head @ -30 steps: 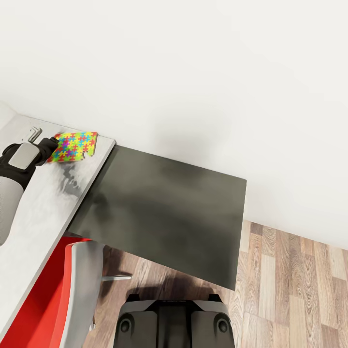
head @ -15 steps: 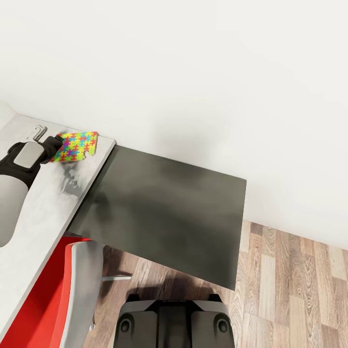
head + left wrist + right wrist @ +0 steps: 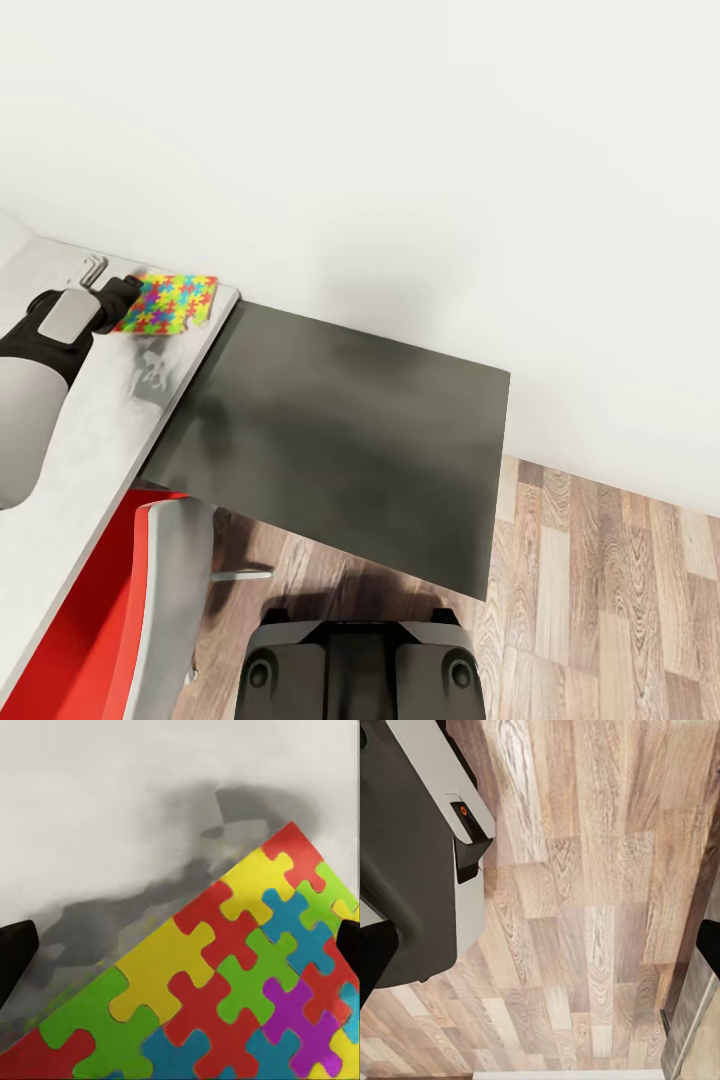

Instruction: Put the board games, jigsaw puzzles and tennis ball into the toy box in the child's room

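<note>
Tabletop, pale grey, bears the jigsaw puzzle at its far corner, beside the dark cabinet. Risk: a shallow grip on so thin a square may let it tilt or slip over the tabletop edge. Left gripper jaws, spread wide, flank the puzzle's near edge; contact cannot be told. Right jaws hang wide over the floor.

Brightness: I see an even, bright, soft light in all views, with no glare.
Wall: almost pure white, only a faint grey shade above the cabinet top.
Table: blotchy dark shadow under the jigsaw puzzle, also in the left wrist view.
Sharpness: the floor grain is crisp; the puzzle edges look slightly soft.
</note>
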Tool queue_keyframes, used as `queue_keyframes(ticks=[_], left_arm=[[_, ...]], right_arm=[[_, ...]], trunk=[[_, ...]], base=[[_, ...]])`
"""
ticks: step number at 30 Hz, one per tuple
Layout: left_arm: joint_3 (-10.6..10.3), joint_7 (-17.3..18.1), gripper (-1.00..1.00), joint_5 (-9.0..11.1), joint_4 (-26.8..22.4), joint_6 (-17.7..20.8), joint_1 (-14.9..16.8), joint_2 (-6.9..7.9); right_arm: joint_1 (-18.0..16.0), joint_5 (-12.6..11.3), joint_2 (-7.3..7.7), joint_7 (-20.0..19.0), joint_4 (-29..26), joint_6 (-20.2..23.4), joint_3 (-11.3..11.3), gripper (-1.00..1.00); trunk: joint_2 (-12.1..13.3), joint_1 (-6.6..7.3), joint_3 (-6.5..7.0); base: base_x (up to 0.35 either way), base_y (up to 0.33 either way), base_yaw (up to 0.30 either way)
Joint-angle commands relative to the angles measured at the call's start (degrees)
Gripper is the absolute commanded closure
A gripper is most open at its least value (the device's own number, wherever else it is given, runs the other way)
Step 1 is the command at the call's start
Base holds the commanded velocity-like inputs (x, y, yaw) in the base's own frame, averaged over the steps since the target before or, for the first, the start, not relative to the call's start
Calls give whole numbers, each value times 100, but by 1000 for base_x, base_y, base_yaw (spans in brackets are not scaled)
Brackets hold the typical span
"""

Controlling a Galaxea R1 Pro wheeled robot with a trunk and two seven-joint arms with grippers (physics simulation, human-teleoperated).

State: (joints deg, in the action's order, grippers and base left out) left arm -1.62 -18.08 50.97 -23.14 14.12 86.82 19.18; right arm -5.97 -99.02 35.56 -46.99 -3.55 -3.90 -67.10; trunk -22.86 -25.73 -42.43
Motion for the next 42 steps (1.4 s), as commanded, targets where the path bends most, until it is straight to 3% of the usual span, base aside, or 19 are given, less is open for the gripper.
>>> queue_keyframes(ticks=[1,31,42], left_arm=[[-2,-29,-100,160,-8,20,-4,-6],[10,67,-100,174,-380,204,37,-177],[10,67,-100,176,-392,228,37,-346]], right_arm=[[-1,-22,4,-2,-7,-40,-49,-100],[-9,-23,-3,2,-5,-41,-49,-100],[-10,-23,1,-3,-5,-41,-49,-100]], trunk=[[-6,-5,-8],[-6,-5,-8],[-6,-5,-8]], base=[[0,0,0],[0,0,0],[0,0,0]])
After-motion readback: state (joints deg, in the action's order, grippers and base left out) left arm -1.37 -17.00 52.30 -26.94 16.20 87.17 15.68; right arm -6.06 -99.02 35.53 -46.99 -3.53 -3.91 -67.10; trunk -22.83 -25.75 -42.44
